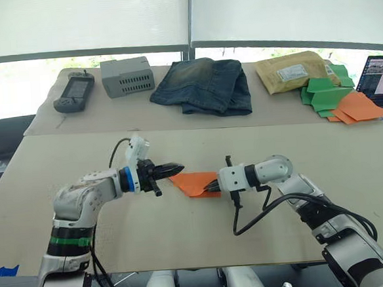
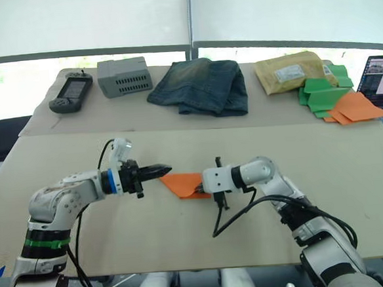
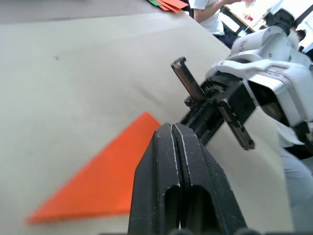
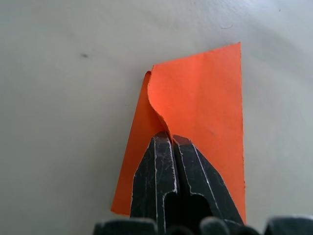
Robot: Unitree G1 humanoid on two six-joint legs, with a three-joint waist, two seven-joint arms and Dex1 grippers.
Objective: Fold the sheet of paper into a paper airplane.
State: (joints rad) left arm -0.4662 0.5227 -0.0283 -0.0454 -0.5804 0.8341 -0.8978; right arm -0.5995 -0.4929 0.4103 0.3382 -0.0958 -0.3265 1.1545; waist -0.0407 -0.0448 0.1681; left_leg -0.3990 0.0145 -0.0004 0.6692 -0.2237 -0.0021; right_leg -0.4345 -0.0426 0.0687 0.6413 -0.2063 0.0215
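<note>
Jeans (image 1: 204,83), grey box (image 1: 127,76), paper pile (image 1: 339,97) behind sheet of paper (image 1: 193,183).

No text, brand, number or sign is showing clearly enough to be read. The white label on the tan padded envelope (image 1: 290,71) at about one o'clock is carrying marks too small to make out, as is the open laptop's lit screen (image 1: 382,75) at two o'clock.
</note>
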